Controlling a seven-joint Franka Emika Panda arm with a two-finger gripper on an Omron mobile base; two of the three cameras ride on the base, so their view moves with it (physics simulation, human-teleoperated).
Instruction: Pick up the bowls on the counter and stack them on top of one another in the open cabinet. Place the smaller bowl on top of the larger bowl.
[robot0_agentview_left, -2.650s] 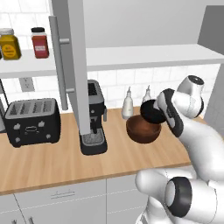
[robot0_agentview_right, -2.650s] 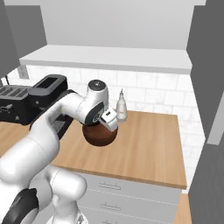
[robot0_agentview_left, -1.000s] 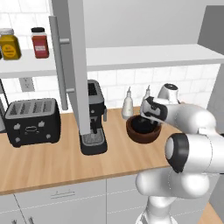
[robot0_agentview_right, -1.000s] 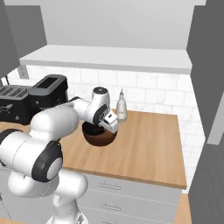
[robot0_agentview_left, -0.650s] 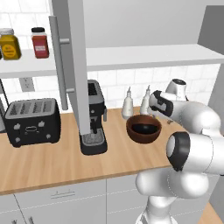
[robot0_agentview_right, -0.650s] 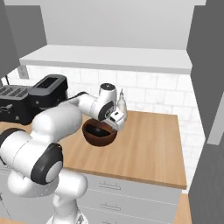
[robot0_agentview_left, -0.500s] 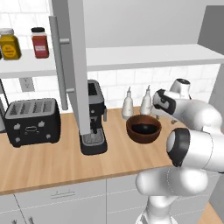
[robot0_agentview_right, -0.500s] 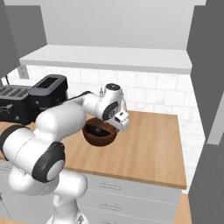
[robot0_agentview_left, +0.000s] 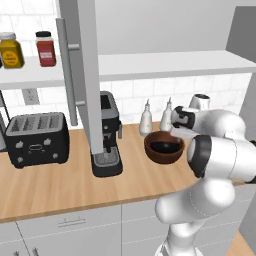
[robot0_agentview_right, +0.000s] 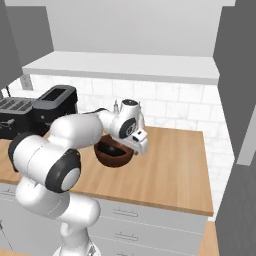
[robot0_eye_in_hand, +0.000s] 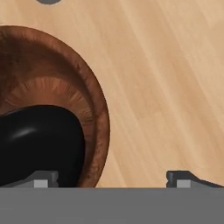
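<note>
We see the brown bowl sitting on the worktop, just right of the coffee machine and in front of two white bottles that stand against the tiled wall. The black bowl lies inside it, nested low in the hollow. From the right base view the same pair shows as a brown bowl with the black one dark within it, partly behind the arm.

Our gripper hangs over the brown bowl's rim, fingers spread wide and holding nothing. In the hand view one fingertip sits over the black bowl and the other over bare wood outside the rim. In the left base view the hand is at the bowl's far right edge, close to the bottles.

The cabinet shelf runs above all this, with its grey door swung open and standing in front of the coffee machine. Left of the door, two jars sit on the shelf, and a black toaster stands on the worktop below them.
</note>
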